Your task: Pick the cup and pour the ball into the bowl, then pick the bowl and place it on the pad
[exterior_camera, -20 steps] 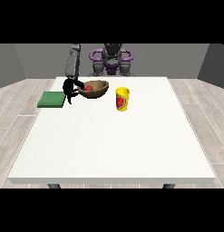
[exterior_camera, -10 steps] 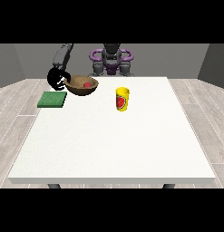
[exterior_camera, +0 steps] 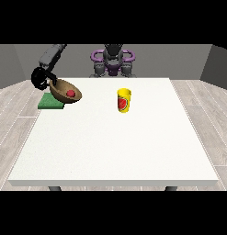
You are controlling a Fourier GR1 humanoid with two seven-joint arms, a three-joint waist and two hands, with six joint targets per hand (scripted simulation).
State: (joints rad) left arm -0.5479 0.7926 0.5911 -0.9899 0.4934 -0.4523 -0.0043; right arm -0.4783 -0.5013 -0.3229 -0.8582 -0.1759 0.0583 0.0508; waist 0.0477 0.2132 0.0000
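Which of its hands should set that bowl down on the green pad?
Its right hand, at the view's left: it holds the bowl, ball inside, tilted just above the green pad. No other hand shows.

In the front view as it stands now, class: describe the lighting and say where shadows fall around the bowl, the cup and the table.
Front view: lighting is soft and even, with no glare on the white table. The tilted bowl shows a darker underside above the green pad. The yellow cup casts no clear shadow. The black hand at the view's left reads as a dark shape, its details hard to make out.
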